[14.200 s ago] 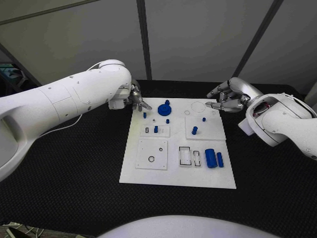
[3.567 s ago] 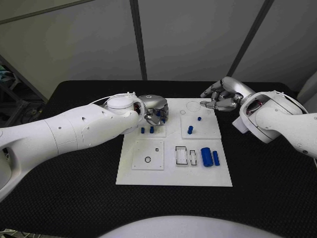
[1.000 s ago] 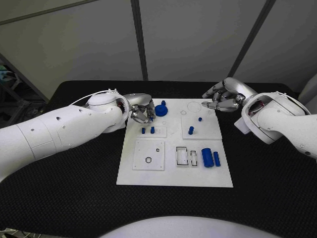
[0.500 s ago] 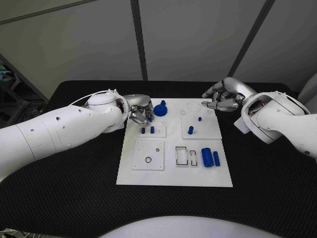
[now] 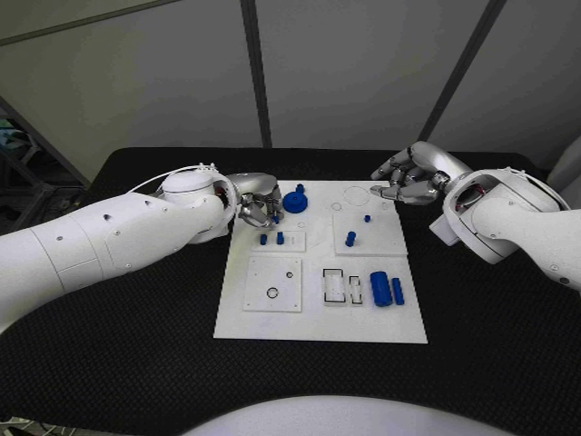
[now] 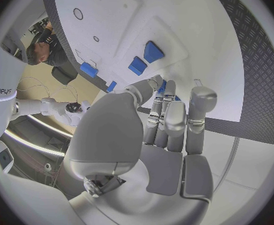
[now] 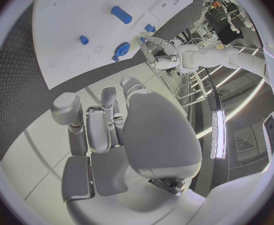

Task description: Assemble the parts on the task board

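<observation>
The white task board [image 5: 320,322] lies in the middle of the table. A blue round part with a knob [image 5: 295,202] stands at its far left corner, and blue of it shows past the fingertips [image 6: 163,88]. My left hand [image 5: 254,209] hangs just left of that part with its fingers curled in together and a small blue peg at their tips. Two blue pegs [image 5: 271,239] stand in a small block near it and appear as pegs [image 6: 144,58]. A third peg [image 5: 349,239] stands further right. My right hand [image 5: 406,180] hovers at the board's far right corner, fingers curled, empty [image 7: 106,120].
Two blue cylinders [image 5: 388,289] lie side by side near the board's right edge, beside narrow rectangular slots [image 5: 337,284]. A square plate with holes [image 5: 273,282] sits on the board's left half. Black table [image 5: 121,336] surrounds the board.
Several seconds ago my left hand was over the blue round part; it has since drawn back to the left. Over the last second nothing has visibly moved.
</observation>
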Robot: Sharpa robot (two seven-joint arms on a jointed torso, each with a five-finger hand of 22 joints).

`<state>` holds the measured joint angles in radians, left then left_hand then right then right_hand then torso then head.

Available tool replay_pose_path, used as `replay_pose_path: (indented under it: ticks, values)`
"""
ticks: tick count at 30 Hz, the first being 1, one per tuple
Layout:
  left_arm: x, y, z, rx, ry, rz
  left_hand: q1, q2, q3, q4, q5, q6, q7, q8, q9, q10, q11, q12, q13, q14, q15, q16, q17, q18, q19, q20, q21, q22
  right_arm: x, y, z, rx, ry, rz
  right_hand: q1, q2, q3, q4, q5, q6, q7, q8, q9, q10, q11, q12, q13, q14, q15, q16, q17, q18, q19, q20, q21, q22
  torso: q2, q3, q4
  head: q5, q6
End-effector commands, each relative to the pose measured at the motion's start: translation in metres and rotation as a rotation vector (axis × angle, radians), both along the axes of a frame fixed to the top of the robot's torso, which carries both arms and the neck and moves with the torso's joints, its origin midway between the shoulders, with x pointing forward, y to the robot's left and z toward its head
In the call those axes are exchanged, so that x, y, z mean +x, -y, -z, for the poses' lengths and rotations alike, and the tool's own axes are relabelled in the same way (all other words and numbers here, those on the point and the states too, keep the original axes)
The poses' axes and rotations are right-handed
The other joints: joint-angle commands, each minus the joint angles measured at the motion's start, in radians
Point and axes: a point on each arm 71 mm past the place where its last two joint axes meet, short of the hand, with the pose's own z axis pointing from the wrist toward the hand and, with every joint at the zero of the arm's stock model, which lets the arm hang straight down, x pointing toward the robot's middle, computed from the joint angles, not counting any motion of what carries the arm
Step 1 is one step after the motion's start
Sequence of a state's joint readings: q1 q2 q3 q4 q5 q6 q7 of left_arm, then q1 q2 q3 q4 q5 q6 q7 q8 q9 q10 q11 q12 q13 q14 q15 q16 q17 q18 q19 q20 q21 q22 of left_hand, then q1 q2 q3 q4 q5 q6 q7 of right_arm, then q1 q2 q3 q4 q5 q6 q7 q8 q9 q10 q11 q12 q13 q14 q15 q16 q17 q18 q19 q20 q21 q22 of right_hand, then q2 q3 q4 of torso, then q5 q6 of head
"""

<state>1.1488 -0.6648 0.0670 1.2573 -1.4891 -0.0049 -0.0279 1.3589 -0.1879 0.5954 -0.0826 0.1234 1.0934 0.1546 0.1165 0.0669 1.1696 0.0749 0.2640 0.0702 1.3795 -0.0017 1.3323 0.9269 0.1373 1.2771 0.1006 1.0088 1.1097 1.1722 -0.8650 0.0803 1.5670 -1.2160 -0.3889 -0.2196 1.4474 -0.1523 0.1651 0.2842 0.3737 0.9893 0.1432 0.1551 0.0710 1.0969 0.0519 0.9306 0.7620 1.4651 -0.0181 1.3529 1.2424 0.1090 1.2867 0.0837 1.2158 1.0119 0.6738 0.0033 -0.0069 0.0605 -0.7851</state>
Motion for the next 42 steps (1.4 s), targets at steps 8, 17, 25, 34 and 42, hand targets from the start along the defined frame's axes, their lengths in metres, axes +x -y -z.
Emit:
replay_pose_path:
  ticks: [8,17,25,34,42]
  values:
    - [0.001,-0.001,0.002,0.013,-0.013,-0.023,-0.034,-0.023,-0.028,0.008,-0.003,-0.090,0.000,-0.056,-0.004,-0.045,0.015,-0.052,-0.007,-0.026,0.013,-0.023,-0.061,0.012,-0.037,0.009,-0.062,-0.039,-0.001,-0.003,0.001,-0.054,-0.003,-0.038,0.018,-0.019,0.057,0.000,0.005,-0.004,0.000,0.006,-0.001,-0.063,0.003,-0.204,-0.188,0.006,-0.005,-0.099,-0.105,0.025,-0.058,0.001,-0.097,-0.117,0.000,0.0006,-0.0005,-0.002,0.000]
    - [0.002,-0.004,0.002,0.014,-0.008,-0.036,-0.036,-0.026,-0.032,0.008,-0.003,-0.098,0.003,-0.056,-0.004,-0.051,0.017,-0.060,-0.006,-0.032,0.015,-0.029,-0.077,0.014,-0.042,0.011,-0.071,-0.044,-0.001,-0.005,0.002,-0.127,0.001,-0.066,0.035,-0.036,0.102,-0.011,-0.016,0.019,0.002,0.015,0.000,-0.037,0.009,-0.409,-0.368,0.017,-0.002,-0.119,-0.118,0.022,-0.033,0.002,-0.098,-0.110,0.001,0.0006,-0.0006,-0.002,0.001]
    - [0.001,-0.008,0.000,0.004,0.009,-0.043,-0.035,-0.030,-0.038,0.007,-0.003,-0.114,0.003,-0.057,-0.004,-0.054,0.018,-0.066,-0.006,-0.035,0.016,-0.032,-0.082,0.016,-0.046,0.012,-0.081,-0.050,-0.001,-0.008,0.002,-0.244,0.055,-0.094,0.049,-0.042,0.125,-0.030,-0.066,0.039,0.008,0.018,-0.001,-0.036,0.023,-0.564,-0.487,0.033,0.008,-0.085,-0.074,0.011,0.005,0.009,-0.055,-0.050,0.000,0.0001,0.0000,0.000,0.002]
    - [0.000,-0.028,-0.009,-0.059,0.065,-0.069,-0.036,-0.034,-0.055,0.009,-0.002,-0.144,0.002,-0.055,-0.003,-0.067,0.021,-0.082,-0.006,-0.050,0.018,-0.048,-0.124,0.022,-0.061,0.014,-0.116,-0.073,0.001,-0.014,0.004,-0.410,0.140,-0.130,0.055,-0.051,0.133,-0.049,-0.136,0.053,-0.006,-0.005,-0.003,-0.013,0.022,-0.658,-0.568,0.039,0.009,-0.066,-0.060,0.001,0.032,0.011,-0.009,0.012,0.000,0.0002,-0.0002,-0.002,0.006]
    - [-0.004,-0.058,-0.025,-0.381,0.021,-0.164,-0.042,-0.028,-0.118,0.022,-0.003,-0.093,0.021,-0.046,0.001,-0.126,0.042,-0.095,-0.004,-0.273,0.038,-0.320,-0.517,0.046,-0.197,0.032,-0.337,-0.213,0.003,-0.017,0.011,-0.482,0.171,-0.139,0.056,-0.053,0.133,-0.056,-0.149,0.051,-0.004,-0.022,-0.004,-0.010,0.026,-0.688,-0.599,0.039,0.013,-0.061,-0.057,0.000,0.033,0.013,-0.002,0.020,0.000,-0.0001,0.0003,-0.043,0.013]
